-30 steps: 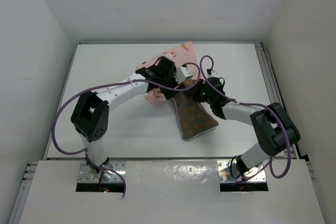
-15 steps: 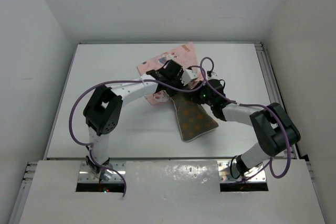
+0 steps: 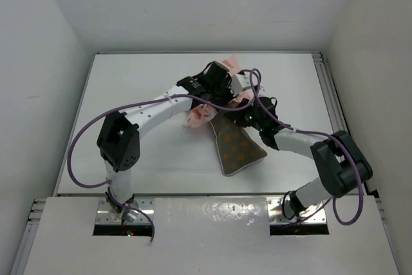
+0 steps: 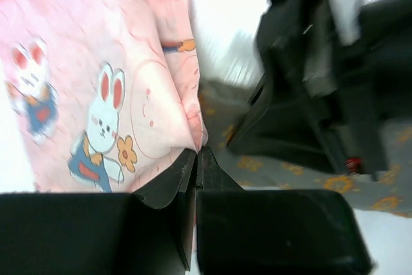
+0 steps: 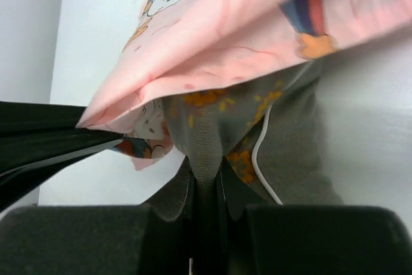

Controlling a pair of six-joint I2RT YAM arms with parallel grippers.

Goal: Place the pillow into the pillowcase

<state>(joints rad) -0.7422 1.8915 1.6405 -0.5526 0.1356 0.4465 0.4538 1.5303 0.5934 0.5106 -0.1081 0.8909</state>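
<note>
The olive-brown pillow (image 3: 238,149) with orange dots lies mid-table, its far end under the pink rabbit-print pillowcase (image 3: 198,117). In the right wrist view my right gripper (image 5: 206,175) is shut on a pinched fold of the pillow (image 5: 212,127), and the pillowcase (image 5: 244,24) hangs over it. My left gripper (image 4: 196,152) is shut on the edge of the pillowcase (image 4: 96,94), lifting it just above the pillow (image 4: 283,165). From above, the left gripper (image 3: 241,92) and the right gripper (image 3: 242,113) sit close together over the pillow's far end.
The white table (image 3: 129,94) has a metal rail (image 3: 328,94) along its right edge and white walls on three sides. Purple cables (image 3: 84,140) loop off both arms. The right arm's black wrist (image 4: 322,62) crowds close to the left gripper.
The left gripper has moved right toward the right gripper and closed on the pillowcase edge. The cloth is now bunched and lifted instead of lying flat. The right arm has hardly moved.
</note>
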